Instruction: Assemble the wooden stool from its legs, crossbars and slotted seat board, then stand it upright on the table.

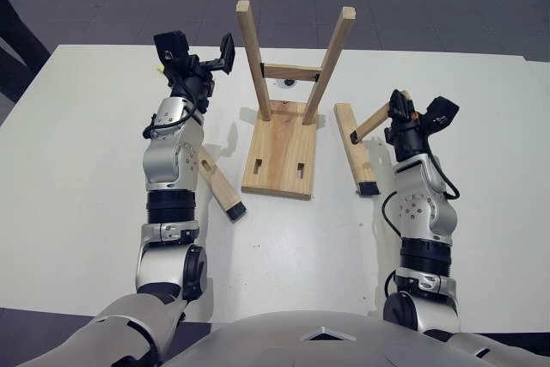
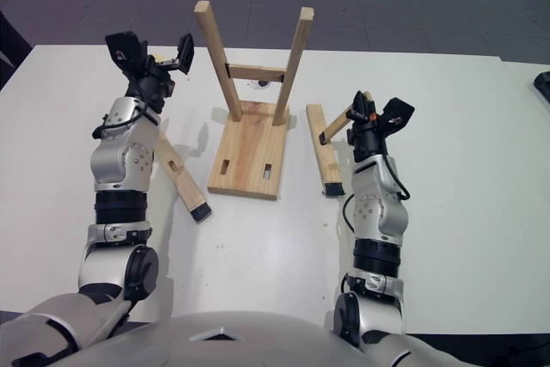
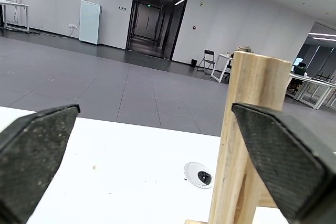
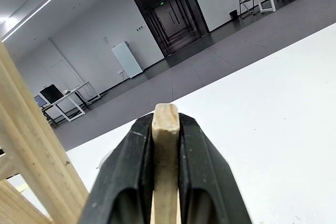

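The right gripper (image 1: 400, 109) was clamped shut on the free end of a short pale wooden crossbar (image 1: 371, 122). The bar's other end met a square pale wooden leg with a black foot cap (image 1: 355, 152); I could not tell whether it was seated in the leg. That leg lay flat on the white counter (image 1: 86, 169), its long axis running from the far edge toward the near edge, cap nearest. It sat just beside the right side of the flat rectangular wooden seat board (image 1: 279, 148).

The board lay in the middle of the counter. Two tall upright wooden legs (image 1: 255, 58) stood up from its far end, joined by a thin wooden rail (image 1: 290, 72). Two small empty slots (image 1: 258, 163) showed at its near end. These lay to the left of the right gripper and somewhat closer to the near edge. I judged the held piece would have to be tipped from lying to standing and carried leftward over the board, and the right arm was plainly the nearer one for that.

The left gripper (image 1: 200, 52) hung wide open and held nothing, toward the far edge and left of the standing legs. A second loose pale wooden leg with a black cap (image 1: 222, 186) lay slanted beside the left forearm, closer to the near edge than that gripper.
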Robot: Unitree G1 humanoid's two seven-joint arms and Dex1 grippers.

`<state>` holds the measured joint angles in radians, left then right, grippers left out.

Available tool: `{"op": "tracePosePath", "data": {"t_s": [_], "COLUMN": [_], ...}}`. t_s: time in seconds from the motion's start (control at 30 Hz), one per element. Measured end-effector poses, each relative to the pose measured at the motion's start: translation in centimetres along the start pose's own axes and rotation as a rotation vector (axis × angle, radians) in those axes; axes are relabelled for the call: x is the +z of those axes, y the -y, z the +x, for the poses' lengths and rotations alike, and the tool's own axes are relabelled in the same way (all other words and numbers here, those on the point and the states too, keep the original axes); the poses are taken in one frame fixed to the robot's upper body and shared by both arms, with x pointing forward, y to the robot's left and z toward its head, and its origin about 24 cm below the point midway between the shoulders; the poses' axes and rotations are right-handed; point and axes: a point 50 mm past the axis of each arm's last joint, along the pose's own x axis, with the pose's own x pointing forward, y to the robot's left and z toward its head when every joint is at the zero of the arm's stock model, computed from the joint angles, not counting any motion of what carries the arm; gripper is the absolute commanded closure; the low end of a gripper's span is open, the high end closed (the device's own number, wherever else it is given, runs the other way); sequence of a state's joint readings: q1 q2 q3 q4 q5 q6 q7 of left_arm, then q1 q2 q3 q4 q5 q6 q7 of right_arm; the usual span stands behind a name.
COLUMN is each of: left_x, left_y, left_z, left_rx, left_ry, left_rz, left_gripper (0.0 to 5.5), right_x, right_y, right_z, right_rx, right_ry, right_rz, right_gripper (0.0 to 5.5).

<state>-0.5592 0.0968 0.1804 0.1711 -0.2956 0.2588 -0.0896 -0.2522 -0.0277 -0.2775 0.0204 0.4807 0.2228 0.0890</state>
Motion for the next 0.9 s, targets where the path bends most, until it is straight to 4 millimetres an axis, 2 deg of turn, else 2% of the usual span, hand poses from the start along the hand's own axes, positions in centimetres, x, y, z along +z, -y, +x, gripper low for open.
{"op": "tracePosePath", "data": {"t_s": [0.73,0.9], "left_x": [2.6,2.8], "left_y": [2.1,2.3], "left_z": [0.0,0.0], "left_rx": [-0.052,-0.060], "left_ry": [0.097,0.108], "left_rz": [0.089,0.099], "left_gripper": [0.10,0.10], "right_x": [-0.7,-1.0], "right_y": [-2.1,-2.6], "right_z": [0.8,-0.2], "right_rx": [-0.008,0.012], "right_ry": [-0.018,-0.006], "right_rz": [-0.216,-0.329], "right_gripper": [5.09,5.09]}}
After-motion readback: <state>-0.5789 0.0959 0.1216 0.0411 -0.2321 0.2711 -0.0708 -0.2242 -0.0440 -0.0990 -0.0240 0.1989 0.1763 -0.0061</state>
